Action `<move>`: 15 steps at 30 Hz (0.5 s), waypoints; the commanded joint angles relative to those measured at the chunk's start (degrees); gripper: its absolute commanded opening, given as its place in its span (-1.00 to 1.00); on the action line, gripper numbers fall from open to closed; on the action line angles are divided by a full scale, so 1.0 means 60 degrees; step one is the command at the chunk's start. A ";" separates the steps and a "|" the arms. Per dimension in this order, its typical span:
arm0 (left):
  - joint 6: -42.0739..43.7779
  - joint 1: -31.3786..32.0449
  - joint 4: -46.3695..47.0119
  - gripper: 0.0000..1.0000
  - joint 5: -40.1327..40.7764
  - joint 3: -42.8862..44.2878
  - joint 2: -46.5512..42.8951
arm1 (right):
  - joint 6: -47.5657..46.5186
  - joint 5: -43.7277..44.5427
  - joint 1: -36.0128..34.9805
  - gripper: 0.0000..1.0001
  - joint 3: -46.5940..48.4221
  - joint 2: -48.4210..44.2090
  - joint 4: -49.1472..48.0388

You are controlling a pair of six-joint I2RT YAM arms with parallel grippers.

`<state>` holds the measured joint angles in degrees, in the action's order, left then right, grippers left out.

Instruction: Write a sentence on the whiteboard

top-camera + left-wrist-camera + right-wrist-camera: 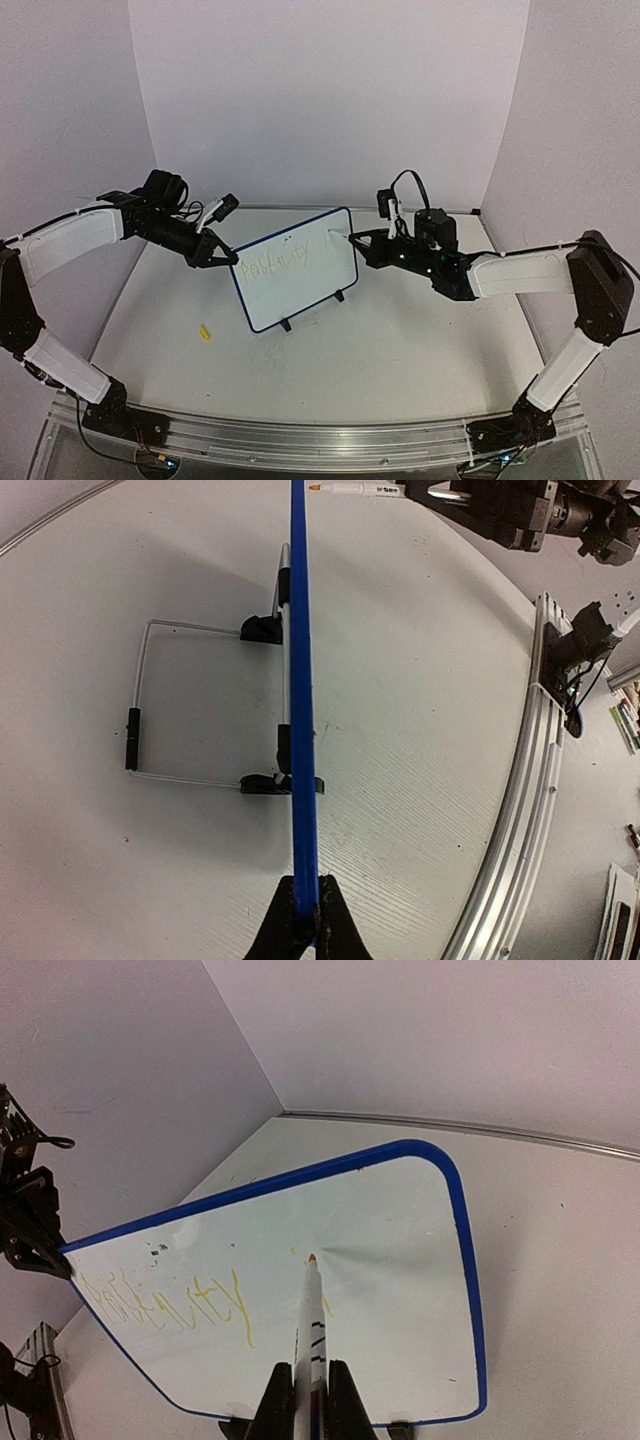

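Starting on your left, the left end effector [306,900] is pressed tight on the blue left edge of the whiteboard [295,270]. I judge this steadies the board against the pen's push as it stands on its black feet near the middle of the tabletop [420,340]. Moving right, the sentence [170,1305] is a faint yellow scrawl on the board's upper left, too loose to read for certain. The right end effector [309,1370] pinches a marker [313,1310], its orange tip at the white surface just right of the last letter; the barrel's print is too small to read.
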<state>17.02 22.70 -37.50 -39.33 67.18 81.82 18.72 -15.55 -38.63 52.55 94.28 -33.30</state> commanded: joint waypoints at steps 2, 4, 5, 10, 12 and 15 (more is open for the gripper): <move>0.0092 0.0070 -0.0256 -1.00 -0.0099 0.0293 0.0133 | 0.0034 0.0124 -0.0037 -1.00 0.0062 0.0090 -0.0254; 0.0091 0.0070 -0.0254 -1.00 -0.0095 0.0291 0.0136 | 0.0013 0.0126 -0.0035 -1.00 0.0121 0.0134 -0.0258; 0.0094 0.0070 -0.0253 -1.00 -0.0095 0.0295 0.0135 | 0.0005 0.0120 -0.0031 -1.00 0.0148 0.0153 -0.0261; 0.0093 0.0070 -0.0262 -1.00 -0.0094 0.0306 0.0147 | -0.0022 0.0140 -0.0036 -1.00 0.0290 0.0315 -0.0251; 0.0092 0.0069 -0.0269 -1.00 -0.0081 0.0290 0.0126 | -0.0025 0.0112 -0.0039 -1.00 0.0353 0.0370 -0.0251; 0.0094 0.0070 -0.0258 -1.00 -0.0080 0.0295 0.0118 | -0.0044 0.0115 -0.0036 -1.00 0.0409 0.0425 -0.0252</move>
<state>17.02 22.70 -37.47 -39.33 67.18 81.82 18.70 -15.44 -38.63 52.75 95.68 -33.36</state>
